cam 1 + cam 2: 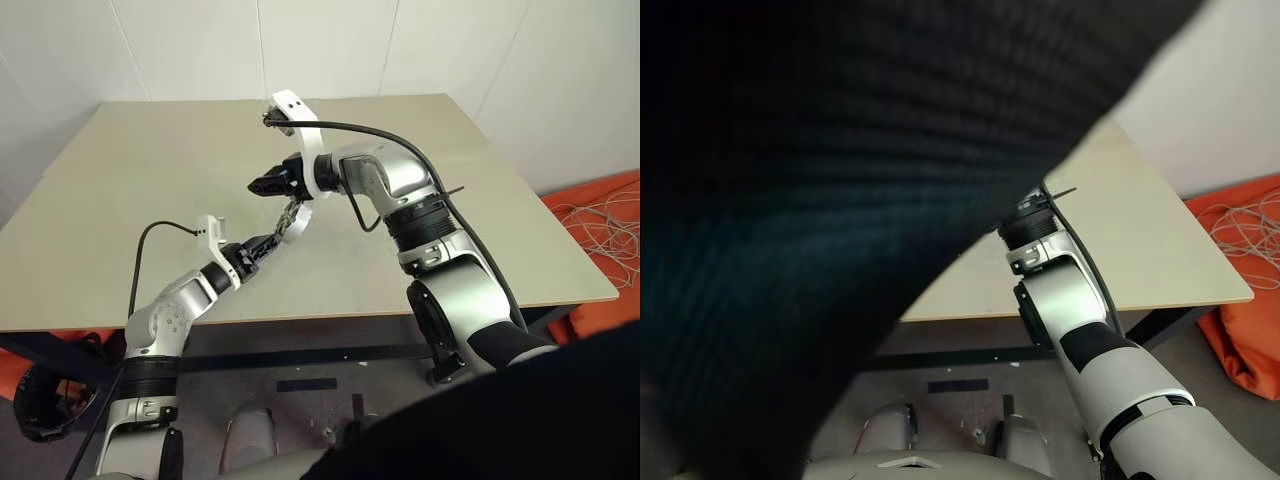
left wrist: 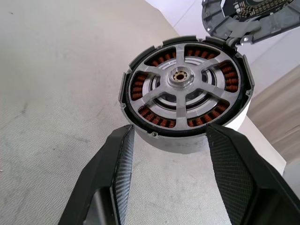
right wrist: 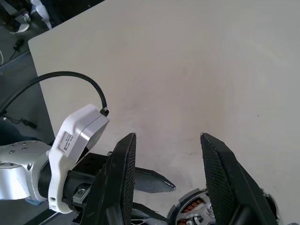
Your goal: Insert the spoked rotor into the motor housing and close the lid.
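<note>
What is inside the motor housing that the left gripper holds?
Inside the motor housing sits the spoked rotor, its spokes crossing above orange copper windings. The left gripper clamps the housing's sides. What lies under the rotor's hub is covered.

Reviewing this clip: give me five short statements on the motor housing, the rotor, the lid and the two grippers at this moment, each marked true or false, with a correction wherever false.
1. The spoked rotor sits inside the motor housing, copper windings showing between its spokes. True.
2. The left gripper is shut on the housing. True.
3. The lid is closed flat over the rotor. False: it stands open, swung up at the housing's edge.
4. The right gripper clamps the rotor. False: its fingers stand apart with nothing between them, above the housing.
5. The housing lies on the table. False: the left gripper holds it up off the table.
</note>
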Robot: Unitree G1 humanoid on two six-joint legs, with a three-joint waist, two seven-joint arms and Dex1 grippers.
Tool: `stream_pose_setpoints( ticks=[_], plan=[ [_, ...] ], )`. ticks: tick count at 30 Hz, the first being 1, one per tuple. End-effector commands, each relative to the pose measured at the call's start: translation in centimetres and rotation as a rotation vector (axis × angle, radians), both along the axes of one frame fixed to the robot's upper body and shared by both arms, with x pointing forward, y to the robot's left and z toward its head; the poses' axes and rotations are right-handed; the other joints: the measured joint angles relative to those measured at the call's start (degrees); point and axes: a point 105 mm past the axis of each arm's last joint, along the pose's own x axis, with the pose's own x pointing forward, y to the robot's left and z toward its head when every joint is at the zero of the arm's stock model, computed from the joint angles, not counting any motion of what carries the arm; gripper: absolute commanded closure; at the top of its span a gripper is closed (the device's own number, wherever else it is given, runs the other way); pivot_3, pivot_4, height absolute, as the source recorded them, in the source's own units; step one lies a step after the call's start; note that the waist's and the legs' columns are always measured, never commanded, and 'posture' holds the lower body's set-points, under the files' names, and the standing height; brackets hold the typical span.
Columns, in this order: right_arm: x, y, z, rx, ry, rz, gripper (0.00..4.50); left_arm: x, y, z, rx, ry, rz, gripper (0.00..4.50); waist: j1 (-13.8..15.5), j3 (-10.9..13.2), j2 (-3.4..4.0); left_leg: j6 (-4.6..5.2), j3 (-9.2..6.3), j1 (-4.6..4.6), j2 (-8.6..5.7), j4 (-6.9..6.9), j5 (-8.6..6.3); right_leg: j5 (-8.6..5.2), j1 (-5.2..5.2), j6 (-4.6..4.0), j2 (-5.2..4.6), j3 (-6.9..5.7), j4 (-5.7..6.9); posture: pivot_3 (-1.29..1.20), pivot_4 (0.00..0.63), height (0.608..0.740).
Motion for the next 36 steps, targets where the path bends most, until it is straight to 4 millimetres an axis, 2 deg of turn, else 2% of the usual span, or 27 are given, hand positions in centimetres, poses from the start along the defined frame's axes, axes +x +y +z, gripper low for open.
stream_pose_setpoints(
  ticks=[1,11,24,29,31,33,35,36],
  plan=[
    [0.7,-0.2,2.3,0.031,-0.11,-0.01,2.05,-0.1,0.7,-0.2,0.026,0.007,0.016,1.95,0.01,0.0,0.0,0.0,0.0,0.0,0.0,0.01,0.0,0.0,0.0,0.0,0.0,0.0,0.0,0.0,0.0,0.74],
    [1.8,-1.6,-0.9,-0.064,-0.147,-0.063,2.05,-0.1,0.9,-0.2,0.032,0.008,0.017,1.95,0.02,-0.01,-0.01,0.0,-0.01,0.09,0.0,0.07,0.0,0.0,0.12,0.0,-0.01,0.0,0.02,0.0,0.0,0.74],
    [2.3,-2.3,-0.9,-0.073,-0.177,-0.089,2.05,0.1,0.6,-0.1,0.034,0.007,0.005,1.95,-0.01,-0.01,-0.01,0.0,-0.01,0.11,0.0,0.18,0.0,-0.09,0.17,-0.18,-0.01,0.0,0.07,0.0,0.0,0.74],
    [3.0,-2.7,-0.4,-0.079,-0.24,-0.113,2.05,0.1,0.6,-0.1,0.035,0.005,0.006,1.95,-0.01,-0.01,-0.01,0.0,-0.01,0.11,0.0,0.18,0.0,-0.09,0.17,-0.18,-0.01,0.0,0.06,0.0,0.0,0.74],
    [3.9,-3.7,-0.1,-0.125,-0.35,-0.156,2.05,0.2,0.7,0.0,0.044,-0.002,0.008,1.95,0.0,-0.01,-0.01,0.0,-0.01,0.11,0.0,0.18,0.0,-0.09,0.17,-0.18,-0.01,0.0,0.07,0.0,0.0,0.74],
    [5.1,-5.6,-0.1,-0.176,-0.441,-0.228,2.05,0.3,0.8,0.3,0.056,-0.016,0.011,1.95,0.17,-0.01,-0.01,0.0,-0.01,0.11,0.01,0.19,0.0,-0.09,0.17,-0.18,-0.01,0.0,0.07,0.0,0.0,0.74],
    [6.1,-8.1,-0.1,-0.205,-0.481,-0.31,2.05,0.4,1.1,0.7,0.053,-0.026,0.02,1.95,0.3,-0.01,-0.02,0.0,-0.01,0.1,-0.01,0.21,0.0,-0.09,0.21,-0.18,-0.04,0.0,0.07,0.0,0.0,0.74],
    [6.5,-9.3,-0.1,-0.224,-0.503,-0.349,2.23,0.4,1.3,0.7,0.054,-0.028,0.023,1.95,0.36,-0.01,-0.02,0.0,-0.01,0.1,-0.02,0.23,0.0,-0.09,0.23,-0.18,-0.06,0.0,0.06,0.0,0.0,0.74]
  ],
)
